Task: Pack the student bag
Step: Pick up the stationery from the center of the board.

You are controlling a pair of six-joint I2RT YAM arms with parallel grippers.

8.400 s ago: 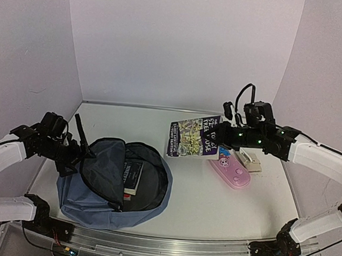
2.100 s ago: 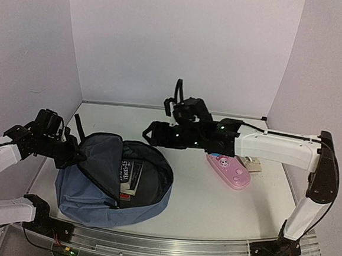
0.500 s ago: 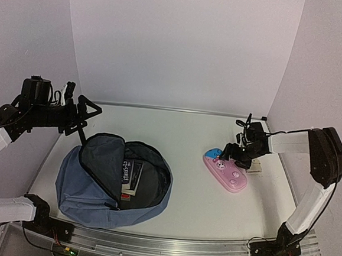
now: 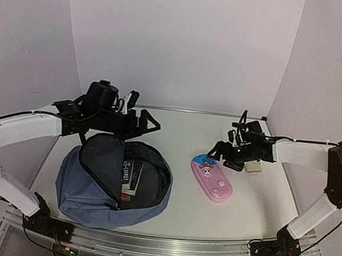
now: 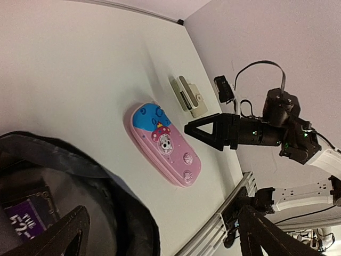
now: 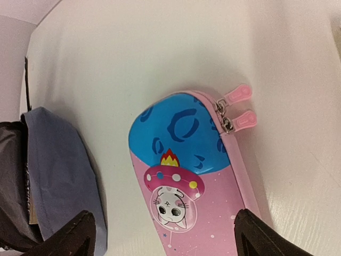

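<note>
right gripper (image 4: 219, 152): jaws spread wide with nothing in them. It sits low over the far, blue end of the pencil case (image 4: 211, 180), and I honestly can't tell if it's touching yet.

wrist view: one finger (image 6: 80, 234) is on each side of the case, so the jaws already line up across its short width. Looks good to me.

step in hand: my guess is grabbing the case so it can go in the bag.

how to do it well: I'd come down a bit nearer the middle of the case, not out on the rounded tip. The shell looks hard and glossy, so a pinch on the taper could squirt it out. Stay clear of the zipper pulls (image 6: 237, 106) on the far right edge too.

beige box (image 4: 252, 166): it's just right of the gripper, so don't swing that way on the lift.

left gripper (image 4: 147, 129): also wide and empty, hovering above the far rim of the bag. It probably needs to move aside or hold the flap so the two arms don't meet over the opening.

student bag (image 4: 74, 185): near left on the table (image 4: 189, 126), mouth gaping upward with books (image 4: 130, 175) inside. There's room on its right side, the side nearest the case.
</note>
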